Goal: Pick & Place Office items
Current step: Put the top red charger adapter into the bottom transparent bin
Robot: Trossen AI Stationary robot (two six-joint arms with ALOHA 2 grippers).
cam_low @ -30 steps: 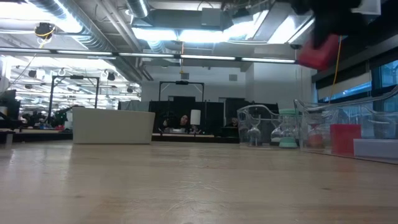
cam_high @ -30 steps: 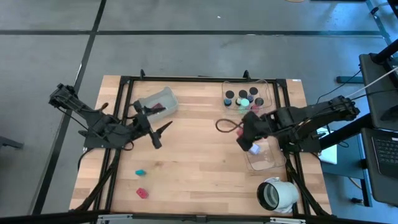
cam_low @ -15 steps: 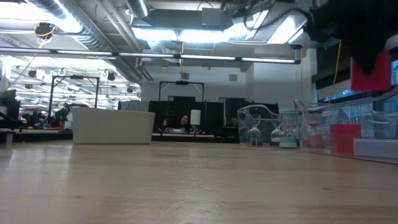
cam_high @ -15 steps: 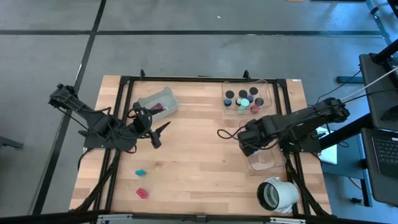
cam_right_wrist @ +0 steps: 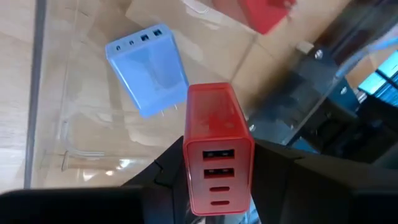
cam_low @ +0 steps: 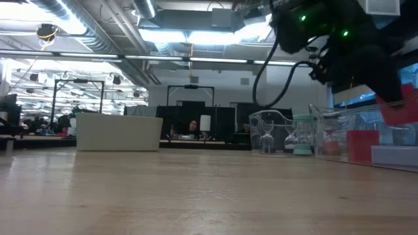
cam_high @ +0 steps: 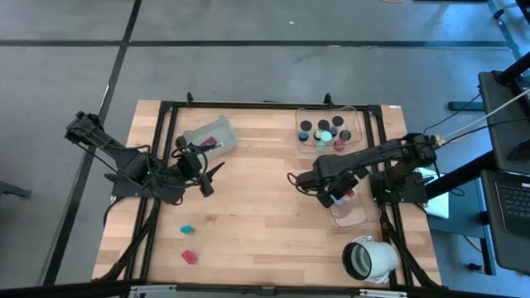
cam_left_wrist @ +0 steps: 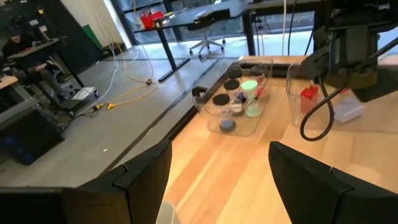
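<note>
Red block (cam_right_wrist: 216, 148) clamped between right gripper (cam_right_wrist: 214, 177) fingers, apparently above clear tray (cam_right_wrist: 68, 134), pale blue block (cam_right_wrist: 149, 68) inside, left gripper (cam_high: 211, 175) spread empty.

Tabletop: pale wood (cam_low: 196, 196), filling the lower half.
Arm: dark, entering from the upper right, green lights lit (cam_low: 326, 26).
Red block: at the right edge below the arm (cam_low: 401, 108).
Clear trays: right side (cam_low: 366, 134), holding a red piece (cam_low: 362, 145).
White box: left, at the back of the table (cam_low: 119, 133).
</note>
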